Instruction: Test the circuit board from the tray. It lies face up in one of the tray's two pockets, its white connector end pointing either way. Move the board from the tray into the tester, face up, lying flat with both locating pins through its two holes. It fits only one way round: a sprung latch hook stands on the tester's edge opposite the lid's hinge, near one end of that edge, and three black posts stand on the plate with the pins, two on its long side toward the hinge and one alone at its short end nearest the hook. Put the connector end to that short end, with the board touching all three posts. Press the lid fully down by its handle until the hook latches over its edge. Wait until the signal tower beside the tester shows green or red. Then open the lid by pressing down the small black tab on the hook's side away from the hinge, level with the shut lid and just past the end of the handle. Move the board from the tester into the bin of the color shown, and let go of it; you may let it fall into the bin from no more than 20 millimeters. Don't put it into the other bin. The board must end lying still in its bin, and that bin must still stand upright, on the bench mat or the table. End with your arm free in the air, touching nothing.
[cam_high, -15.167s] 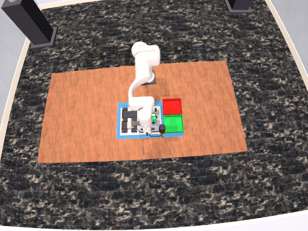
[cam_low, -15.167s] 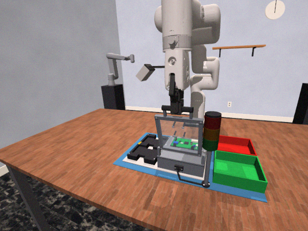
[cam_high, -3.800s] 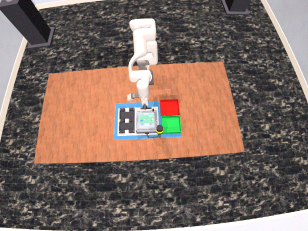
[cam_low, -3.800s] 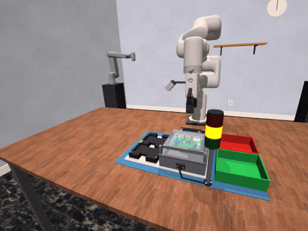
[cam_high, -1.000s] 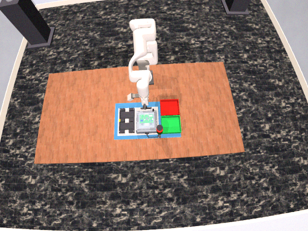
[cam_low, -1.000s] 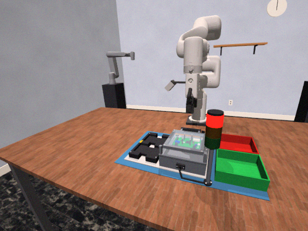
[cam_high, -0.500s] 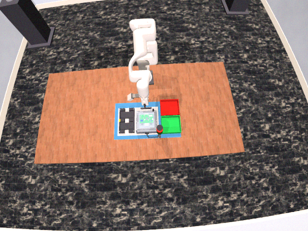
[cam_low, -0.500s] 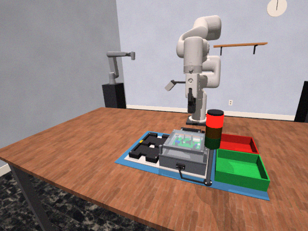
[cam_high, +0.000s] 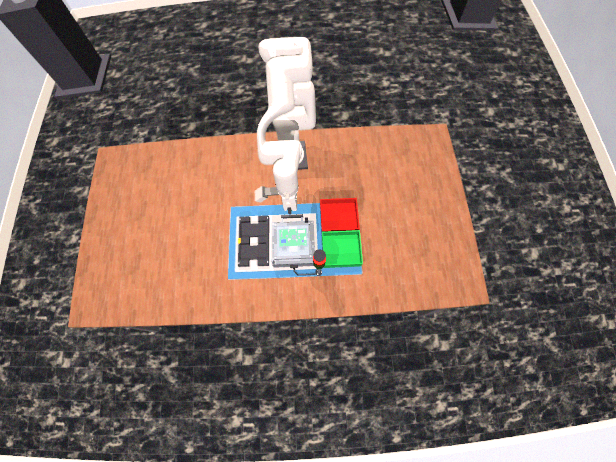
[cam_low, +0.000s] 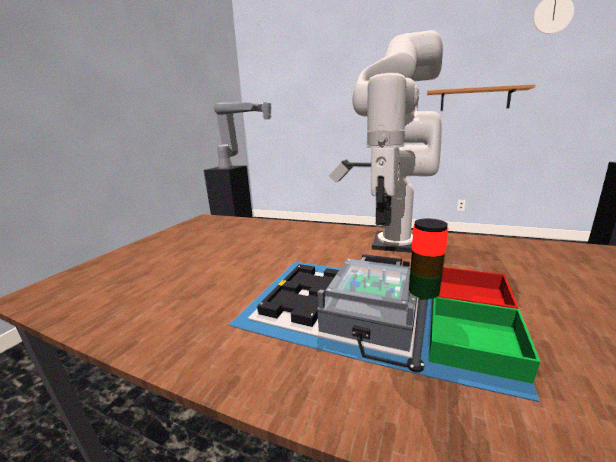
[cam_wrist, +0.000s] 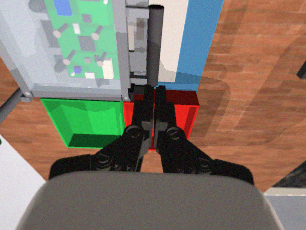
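The black two-finger gripper has its fingers pressed together with nothing between them. It hangs in the air above the black cylindrical lid handle, which extends straight ahead of the fingertips. The green circuit board lies ahead and to the left of the gripper, inside the grey tester under the shut transparent lid. The signal tower shows its top red segment lit. Behind the fingers in the wrist view lies the red open bin; the green open bin adjoins it on the left.
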